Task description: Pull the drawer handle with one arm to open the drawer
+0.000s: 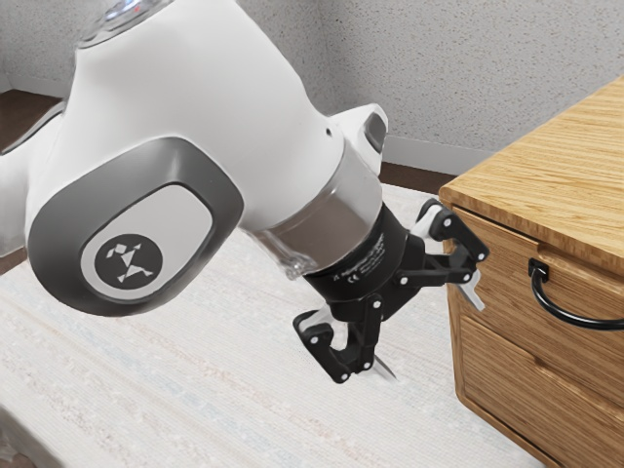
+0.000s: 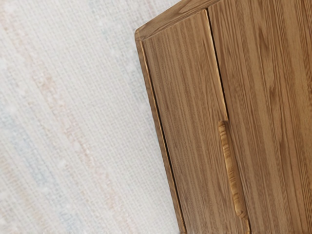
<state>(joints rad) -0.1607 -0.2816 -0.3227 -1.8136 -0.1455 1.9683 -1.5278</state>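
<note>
On the exterior view's right stands a wooden cabinet (image 1: 556,166), its far side cut off by the picture's edge. Its top drawer (image 1: 507,283) carries a black looped handle (image 1: 565,315) on the front, partly cut off at that same edge. A lower drawer (image 1: 531,385) sits beneath it. I cannot tell whether the top drawer stands slightly out.

Pale rug (image 1: 146,390) spreads to the left of the cabinet and nearer the camera, giving open floor. A grey wall (image 1: 468,58) runs behind.

From the exterior view's left, the white arm (image 1: 195,117) reaches in, large and near the camera, angled down toward the cabinet's front left corner. The black gripper (image 1: 424,330) is spread wide and grasps nothing. One of its fingertips (image 1: 471,291) lies just at the cabinet's corner edge, left of the handle and apart from it. Whether it touches the wood is unclear.

From the wrist, the cabinet (image 2: 185,122) shows as wood panels with a thin seam between them, its corner meeting the rug (image 2: 63,122). A narrow wooden strip (image 2: 229,165) runs along one panel. I cannot tell whether it is raised or sunk.
</note>
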